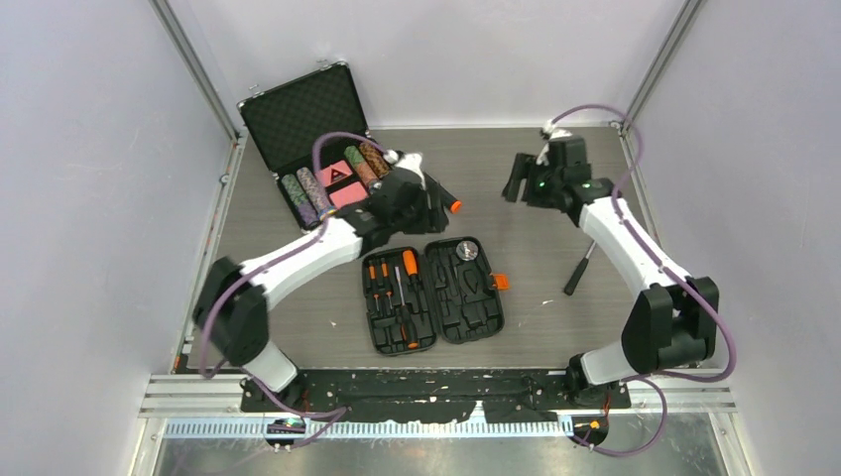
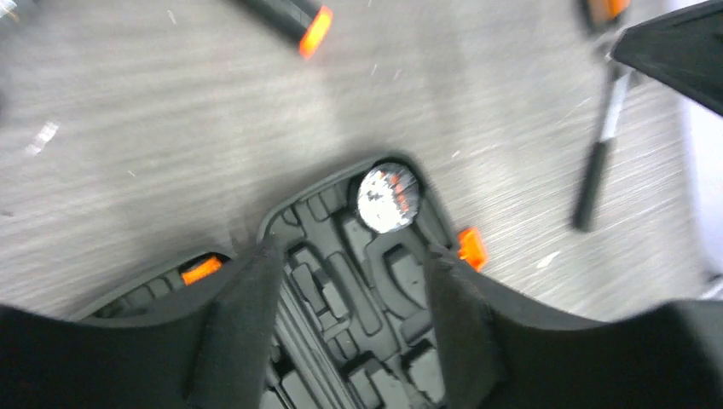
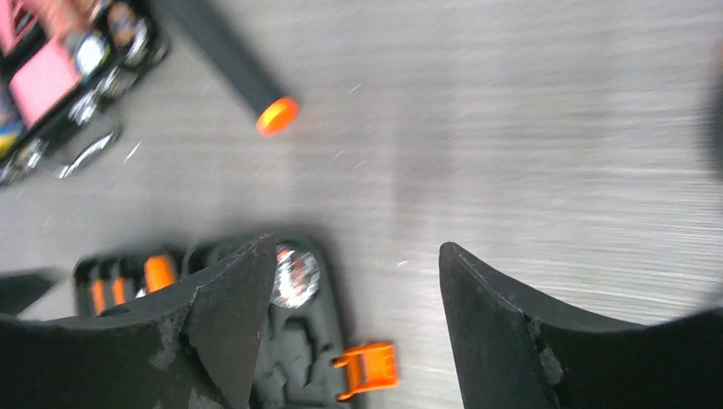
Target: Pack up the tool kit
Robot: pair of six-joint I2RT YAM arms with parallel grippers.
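The tool kit case (image 1: pixel 433 293) lies open and flat at the table's middle. Its left half holds orange-handled screwdrivers (image 1: pixel 395 283). The right half shows moulded slots, a round silver piece (image 1: pixel 467 251) and an orange latch (image 1: pixel 500 282). A black-handled tool with a silver shaft (image 1: pixel 580 268) lies loose on the table to the right of the case. My left gripper (image 1: pixel 426 210) hovers just behind the case, open and holding nothing; the left wrist view looks between its fingers (image 2: pixel 247 324) onto the slots (image 2: pixel 358 298). My right gripper (image 1: pixel 516 180) is raised at the back right, open and empty (image 3: pixel 354 264).
A metal-edged poker chip case (image 1: pixel 317 139) stands open at the back left. A black flashlight with an orange tip (image 1: pixel 448 201) lies right beside the left gripper. Grey walls and aluminium posts enclose the table on three sides.
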